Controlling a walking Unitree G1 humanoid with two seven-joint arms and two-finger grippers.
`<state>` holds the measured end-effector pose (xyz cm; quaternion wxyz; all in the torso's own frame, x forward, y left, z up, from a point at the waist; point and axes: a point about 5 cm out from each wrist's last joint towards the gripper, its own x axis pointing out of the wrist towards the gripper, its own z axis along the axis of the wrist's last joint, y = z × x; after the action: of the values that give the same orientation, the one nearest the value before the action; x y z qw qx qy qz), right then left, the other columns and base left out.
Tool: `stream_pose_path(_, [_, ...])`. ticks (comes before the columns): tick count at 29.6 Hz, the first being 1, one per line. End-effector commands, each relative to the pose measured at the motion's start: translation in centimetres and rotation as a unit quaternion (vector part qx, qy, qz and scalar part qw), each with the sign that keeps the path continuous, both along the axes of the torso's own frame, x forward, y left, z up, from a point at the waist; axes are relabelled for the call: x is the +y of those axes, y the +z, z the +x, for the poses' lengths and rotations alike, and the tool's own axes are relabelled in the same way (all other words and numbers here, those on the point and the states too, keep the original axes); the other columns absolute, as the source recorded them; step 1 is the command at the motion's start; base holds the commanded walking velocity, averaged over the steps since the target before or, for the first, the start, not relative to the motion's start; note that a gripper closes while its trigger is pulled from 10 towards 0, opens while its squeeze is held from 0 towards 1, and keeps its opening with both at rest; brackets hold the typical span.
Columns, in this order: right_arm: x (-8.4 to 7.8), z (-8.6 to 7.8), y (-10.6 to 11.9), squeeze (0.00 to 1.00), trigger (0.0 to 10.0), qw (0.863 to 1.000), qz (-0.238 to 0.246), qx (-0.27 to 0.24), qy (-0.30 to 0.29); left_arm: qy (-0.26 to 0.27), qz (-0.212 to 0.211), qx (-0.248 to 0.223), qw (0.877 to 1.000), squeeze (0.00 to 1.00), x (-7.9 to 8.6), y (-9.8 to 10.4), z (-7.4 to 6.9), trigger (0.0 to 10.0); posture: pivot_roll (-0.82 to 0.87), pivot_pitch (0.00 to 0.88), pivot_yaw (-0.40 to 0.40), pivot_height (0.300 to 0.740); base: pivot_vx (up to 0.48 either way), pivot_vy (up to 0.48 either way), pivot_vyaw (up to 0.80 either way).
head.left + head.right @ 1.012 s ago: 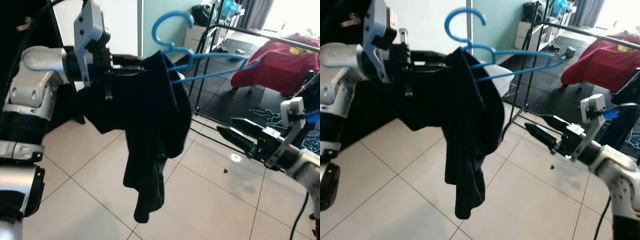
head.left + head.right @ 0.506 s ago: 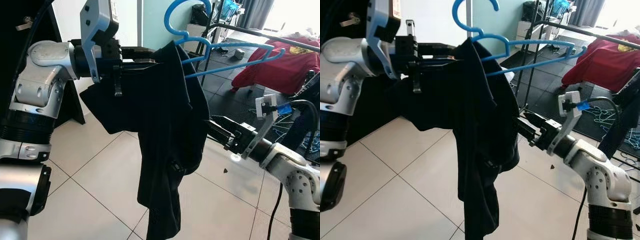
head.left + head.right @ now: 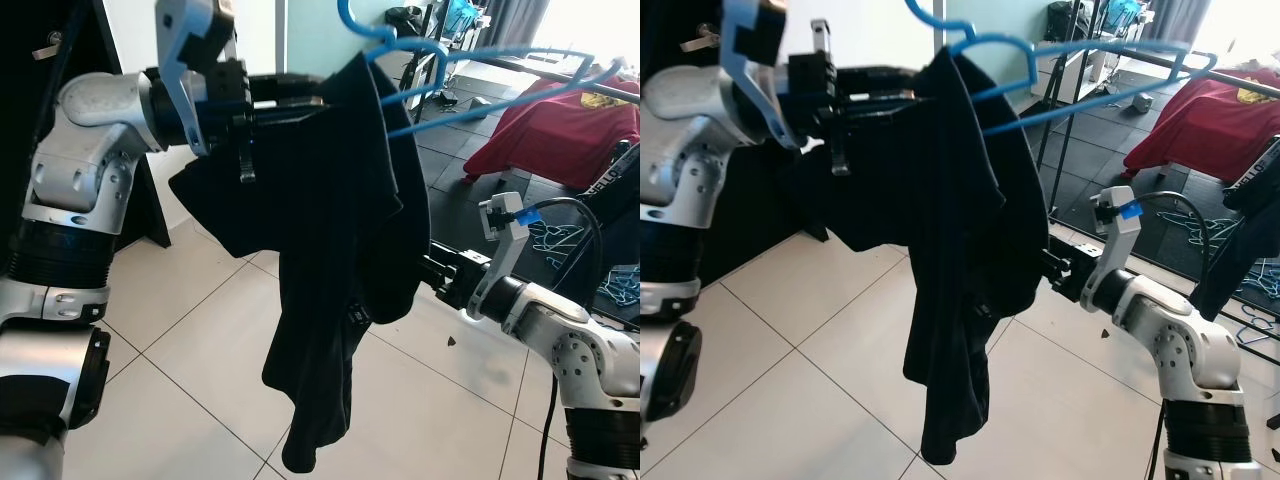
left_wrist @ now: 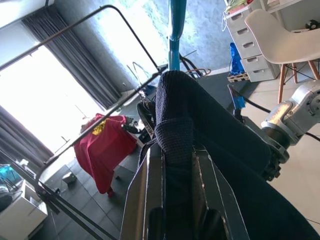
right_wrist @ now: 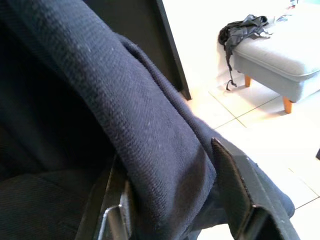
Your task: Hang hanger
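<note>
We can read no brand or label on anything here; a yellow print on the red cloth [image 3: 560,125] draped at the back is too small to make out.

The floor [image 3: 190,340] is pale square tile near us and turns to dark tile farther back, where a black drying rack [image 3: 1160,50] stands. The right wrist view shows a grey footstool [image 5: 280,50] with orange legs and a dark rag on it, set against a white wall. The left wrist view shows a white chair [image 4: 285,40] and bright curtained windows.

Our left hand [image 3: 290,95] is raised high and clamps the dark garment [image 3: 340,260] together with the blue hanger [image 3: 470,70] it hangs from; the hanger's hook points up near the rack bar, not over it. Our right hand [image 5: 175,200] reaches into the garment lower down, with a fold of cloth lying between its fingers [image 5: 235,185].
</note>
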<state>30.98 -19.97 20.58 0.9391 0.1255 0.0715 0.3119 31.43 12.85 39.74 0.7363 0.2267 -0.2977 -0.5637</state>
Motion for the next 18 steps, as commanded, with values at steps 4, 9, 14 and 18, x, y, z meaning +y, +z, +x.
stream_pose_path(4, [-0.8,0.3,0.2,0.00,0.0,1.000,0.003,0.003,-0.025,0.005,-0.022,-0.027,0.999,0.00,0.0,1.3,-0.4,0.0,-0.01,0.059,-0.053,0.740,0.000,0.000,0.00])
stream_pose_path(9, [-2.0,0.4,1.4,0.00,0.0,0.998,0.024,-0.018,-0.048,0.020,-0.002,-0.025,1.000,0.00,0.2,0.5,0.1,0.0,-0.01,0.061,-0.052,0.740,0.000,0.000,0.00])
stream_pose_path(14, [-4.5,0.7,4.1,0.00,0.0,0.989,0.087,-0.061,-0.100,0.032,0.072,-0.012,0.997,0.00,0.3,-3.1,0.9,0.0,-0.01,0.063,-0.049,0.740,0.000,0.000,0.00])
stream_pose_path(18, [-5.6,0.9,5.5,0.00,0.0,0.978,0.147,-0.078,-0.124,0.021,0.104,0.001,0.994,0.00,0.4,-4.8,0.8,0.0,-0.02,0.065,-0.048,0.740,0.000,0.000,0.00])
